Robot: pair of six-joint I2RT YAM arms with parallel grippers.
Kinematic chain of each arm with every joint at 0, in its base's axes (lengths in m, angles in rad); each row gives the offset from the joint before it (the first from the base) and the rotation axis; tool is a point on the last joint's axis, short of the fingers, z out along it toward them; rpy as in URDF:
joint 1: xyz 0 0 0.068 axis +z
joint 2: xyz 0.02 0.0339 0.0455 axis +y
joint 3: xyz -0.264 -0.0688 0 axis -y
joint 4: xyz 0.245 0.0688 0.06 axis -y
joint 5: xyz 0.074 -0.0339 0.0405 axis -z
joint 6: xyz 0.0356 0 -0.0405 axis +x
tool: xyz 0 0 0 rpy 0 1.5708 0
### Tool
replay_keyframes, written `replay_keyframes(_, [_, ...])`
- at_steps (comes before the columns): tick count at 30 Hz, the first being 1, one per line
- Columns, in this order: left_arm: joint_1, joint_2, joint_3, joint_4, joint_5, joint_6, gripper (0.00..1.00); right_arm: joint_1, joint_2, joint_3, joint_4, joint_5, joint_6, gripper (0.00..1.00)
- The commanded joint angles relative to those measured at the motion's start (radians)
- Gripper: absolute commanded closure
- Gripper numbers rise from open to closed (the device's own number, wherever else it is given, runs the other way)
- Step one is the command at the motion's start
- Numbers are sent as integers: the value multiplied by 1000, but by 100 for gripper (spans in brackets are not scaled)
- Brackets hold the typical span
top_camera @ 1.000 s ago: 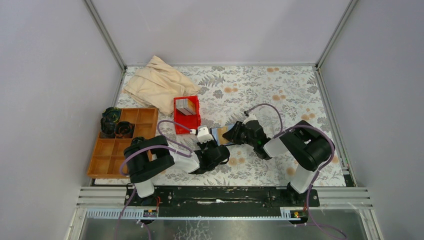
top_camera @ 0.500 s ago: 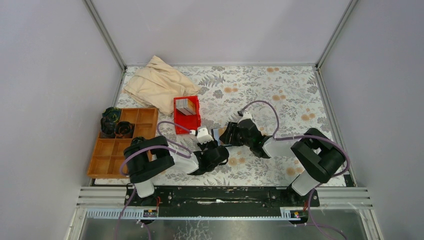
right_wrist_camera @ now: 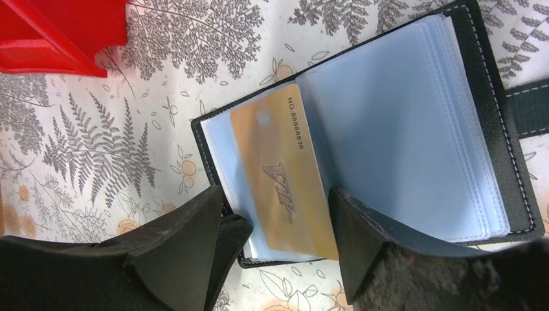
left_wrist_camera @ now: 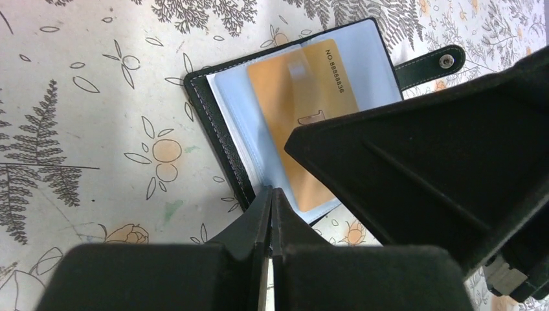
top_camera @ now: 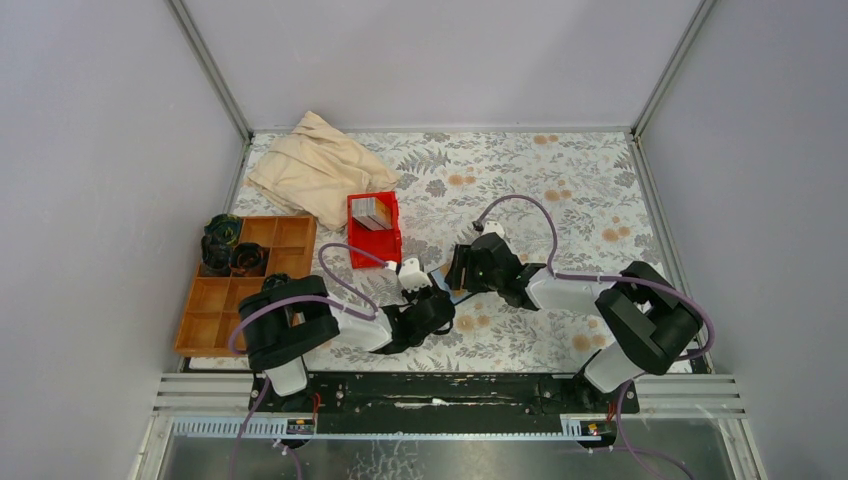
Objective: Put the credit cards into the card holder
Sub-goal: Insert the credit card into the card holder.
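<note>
The black card holder [top_camera: 440, 273] lies open on the floral mat, its clear sleeves up; it also shows in the left wrist view [left_wrist_camera: 220, 123] and the right wrist view [right_wrist_camera: 492, 97]. A tan credit card [right_wrist_camera: 285, 168] sits partly tucked in a left-hand sleeve, also seen from the left wrist [left_wrist_camera: 304, 97]. My right gripper [right_wrist_camera: 277, 194] is open, its fingers either side of that card's near end. My left gripper [left_wrist_camera: 272, 192] is shut, its tips at the holder's near edge. More cards [top_camera: 372, 212] stand in the red bin [top_camera: 385, 240].
A brown compartment tray [top_camera: 215, 310] with dark objects [top_camera: 222, 245] sits at the left. A beige cloth [top_camera: 318, 165] lies at the back left. The holder's clasp tab [left_wrist_camera: 430, 65] sticks out to the side. Both grippers [top_camera: 448, 282] crowd the holder.
My right gripper has barely moved over the card holder and still covers most of it in the top view. The left arm has barely shifted.
</note>
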Motion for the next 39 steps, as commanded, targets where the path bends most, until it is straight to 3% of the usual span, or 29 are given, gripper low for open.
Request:
replay_keyframes(1, [-44,92,-104,-387,308,27,97,0,-34,15,-142,95,-47,30])
replay_keyframes(16, [-44,112,-116,-375,310,17,98,-1,-110,42,-185,168,-67,35])
replay_keyframes(22, [-45,122,-118,-375,312,14,98,0,-138,53,-167,205,-70,49])
replay_keyframes(28, [-44,125,-121,-369,315,12,98,0,-85,123,-212,235,-78,79])
replay_keyframes(32, [-45,120,-124,-372,313,12,98,0,-36,152,-231,246,-76,87])
replay_keyframes(39, [-45,115,-128,-373,307,9,98,0,4,152,-235,270,-64,91])
